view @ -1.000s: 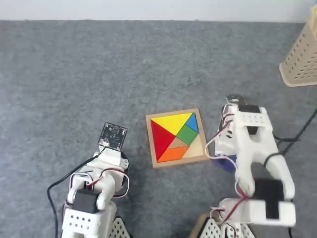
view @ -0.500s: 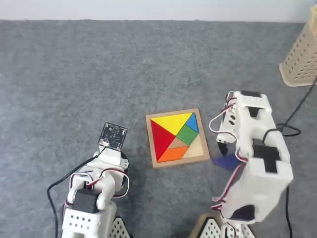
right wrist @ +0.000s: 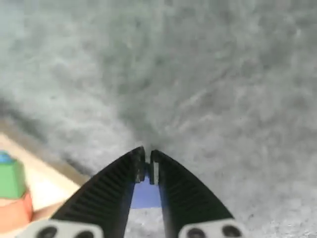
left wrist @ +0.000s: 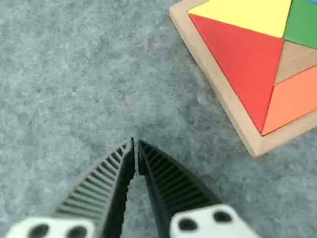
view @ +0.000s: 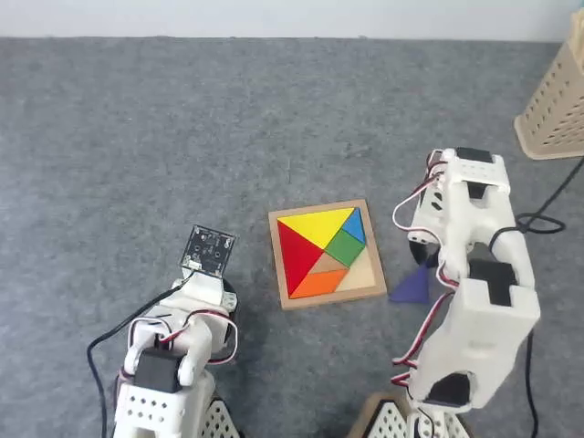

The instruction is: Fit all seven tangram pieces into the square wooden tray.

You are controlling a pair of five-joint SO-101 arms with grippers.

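purple triangle (view: 411, 286): likely light, stiff, smooth wood; best gripped across its edges. lies just right of tray (view: 276, 265), pinched by right gripper (right wrist: 147, 156). left gripper (left wrist: 135, 145): closed, empty, above carpet (view: 182, 137).

One square wooden tray (view: 281, 274). Seven tangram pieces: six in the tray, namely yellow (view: 319, 228), red (view: 297, 255), green (view: 344, 246), blue (view: 355, 225), orange (view: 319, 283) and tan (view: 322, 264), plus one purple (view: 411, 286) on the table (view: 182, 119). Two pincers: left pincer (left wrist: 134, 148), right pincer (right wrist: 147, 156). One beige basket (view: 557, 100)
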